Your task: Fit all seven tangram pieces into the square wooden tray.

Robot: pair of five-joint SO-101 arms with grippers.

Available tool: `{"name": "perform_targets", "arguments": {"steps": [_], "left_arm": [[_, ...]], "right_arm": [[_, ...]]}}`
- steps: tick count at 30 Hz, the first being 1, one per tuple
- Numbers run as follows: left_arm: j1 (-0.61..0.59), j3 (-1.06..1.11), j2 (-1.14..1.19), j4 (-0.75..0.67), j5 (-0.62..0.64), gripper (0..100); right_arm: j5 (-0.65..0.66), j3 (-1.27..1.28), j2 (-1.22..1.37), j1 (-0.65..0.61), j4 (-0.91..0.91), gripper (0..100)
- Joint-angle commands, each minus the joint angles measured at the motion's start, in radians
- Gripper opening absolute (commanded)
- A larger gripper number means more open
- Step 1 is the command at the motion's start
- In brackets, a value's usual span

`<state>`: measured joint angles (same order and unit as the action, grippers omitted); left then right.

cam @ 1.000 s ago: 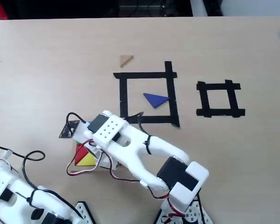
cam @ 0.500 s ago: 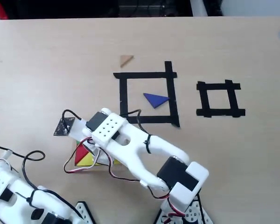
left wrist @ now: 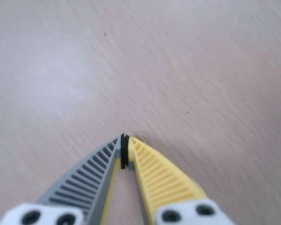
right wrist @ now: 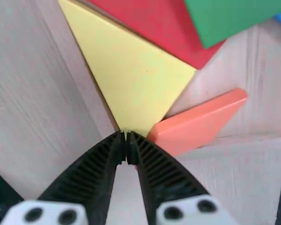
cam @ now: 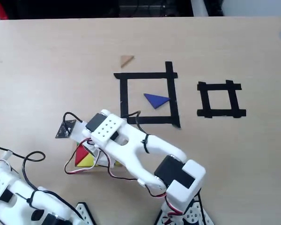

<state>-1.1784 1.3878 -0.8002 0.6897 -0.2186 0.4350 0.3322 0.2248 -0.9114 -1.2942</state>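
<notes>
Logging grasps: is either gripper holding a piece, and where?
Nothing is held: right gripper shut empty at a corner of the yellow triangle; left gripper shut over bare table.

We see two tape squares on the desk (cam: 47, 56). The big tape square (cam: 145, 75) lies left of the small tape square (cam: 221, 113). One triangle (cam: 156, 100) lies inside the big square, toward its right side. A small triangle (cam: 127, 60) lies just behind the big square, outside it. A pile of pieces (cam: 85, 158) sits in front of the big square, off to its left. The right hand (right wrist: 126, 146) is over this pile, its tips at the corner of a wide triangle (right wrist: 131, 79). A flat piece (right wrist: 196, 124) lies just beside that corner. The left hand (left wrist: 125, 152) is over bare desk.
</notes>
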Motion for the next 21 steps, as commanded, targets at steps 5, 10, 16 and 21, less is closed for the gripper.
{"name": "perform_targets", "arguments": {"steps": [5, 10, 16, 21], "left_arm": [[-0.005, -0.018, -0.015, -0.017, -0.005, 3], [-0.004, -0.018, -0.015, -0.017, -0.005, 3], [-0.004, -0.018, -0.015, -0.018, -0.005, 3], [-0.004, -0.018, -0.015, -0.018, -0.005, 3]], "right_arm": [[0.015, -0.024, 0.002, 0.118, 0.052, 1.1], [0.049, -0.033, -0.005, 0.121, 0.023, 1.1], [0.049, -0.116, -0.039, 0.083, -0.031, 1.1], [0.048, -0.140, -0.061, 0.117, 0.089, 1.1]]}}
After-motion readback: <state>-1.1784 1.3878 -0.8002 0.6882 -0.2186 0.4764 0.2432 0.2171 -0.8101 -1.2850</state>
